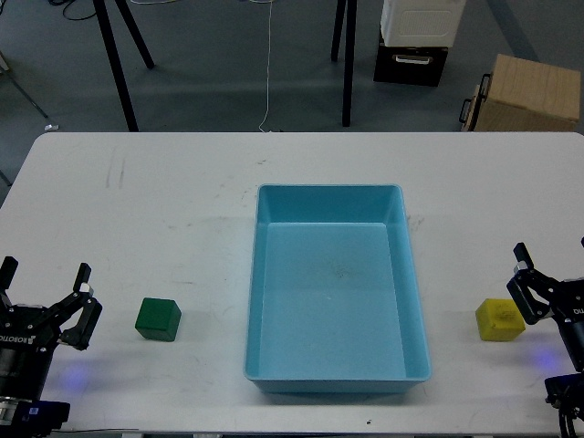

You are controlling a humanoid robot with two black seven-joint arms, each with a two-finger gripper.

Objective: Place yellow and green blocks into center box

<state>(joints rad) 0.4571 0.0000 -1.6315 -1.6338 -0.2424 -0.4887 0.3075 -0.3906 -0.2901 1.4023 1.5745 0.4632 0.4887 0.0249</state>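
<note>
A dark green block point(158, 319) sits on the white table, left of the light-blue center box point(415, 274). My left gripper point(46, 278) stands open a short way left of that block, not touching it. On the other side of the box lies the yellow block point(500, 320). Just right of it is my right gripper point(550, 260), open and holding nothing, partly cut off by the frame edge. Nothing lies inside the box.
The white table point(164, 192) spans the view, with its far edge near the top. Beyond it on the floor are black stand legs point(119, 64), a black-and-white case point(415, 41) and a tan cardboard box point(529, 91).
</note>
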